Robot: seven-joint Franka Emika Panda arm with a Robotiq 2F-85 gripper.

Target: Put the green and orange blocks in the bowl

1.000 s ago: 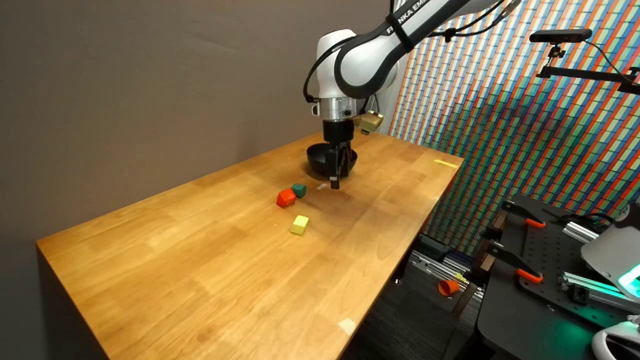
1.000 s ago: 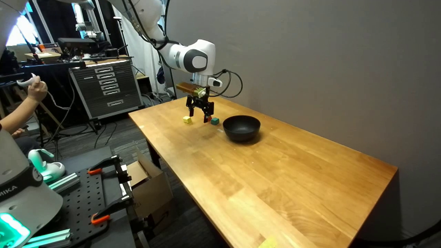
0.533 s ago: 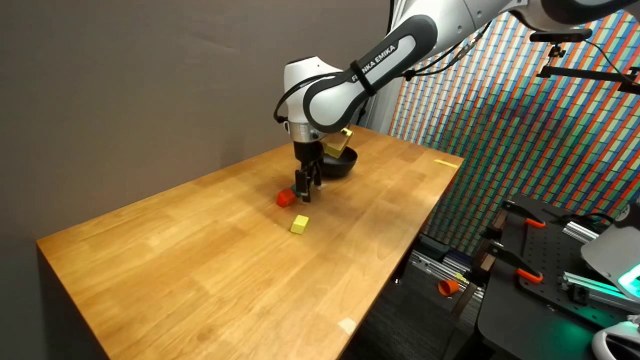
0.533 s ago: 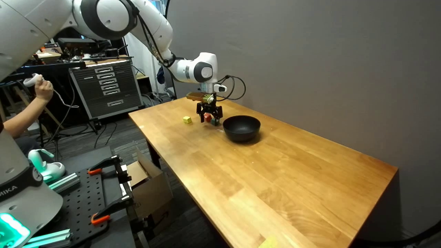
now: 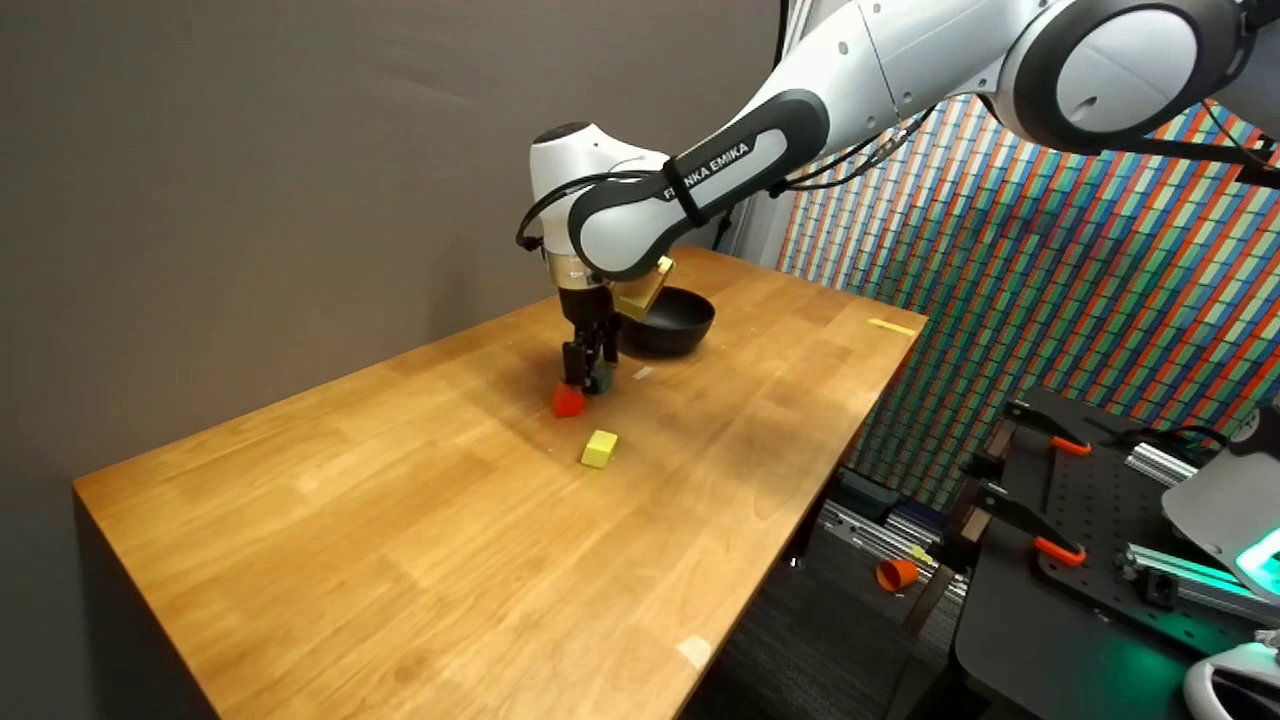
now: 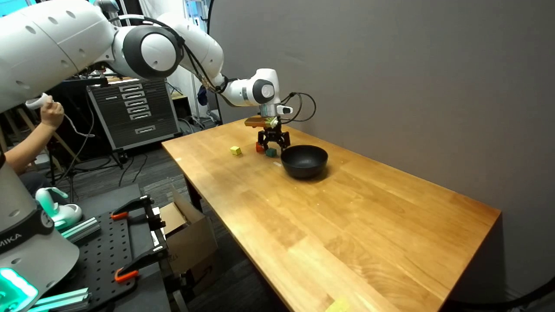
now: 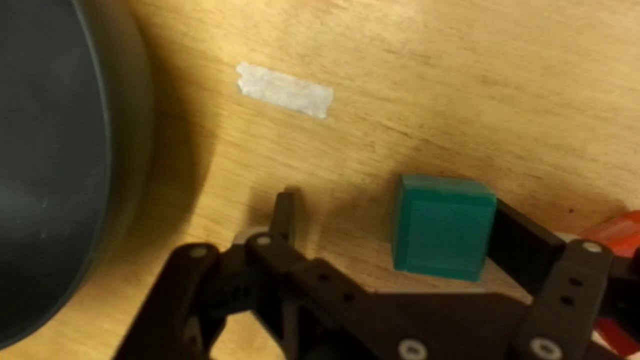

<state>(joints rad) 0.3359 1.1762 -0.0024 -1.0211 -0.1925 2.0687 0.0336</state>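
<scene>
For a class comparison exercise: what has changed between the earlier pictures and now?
The gripper moved toward the grey wall and down, its open fingers now on either side of the green block. Nothing has been gripped or released. The bowl and yellow cube stayed put. The orange block is partly hidden; I can't tell whether it shifted.

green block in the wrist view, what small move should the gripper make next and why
I'd probably close the gripper on the green block. In the wrist view the jaws stand open with the block between them, touching or very near one, while table shows toward the other. The block is outside the bowl, so a grip seems the needed step.
</scene>
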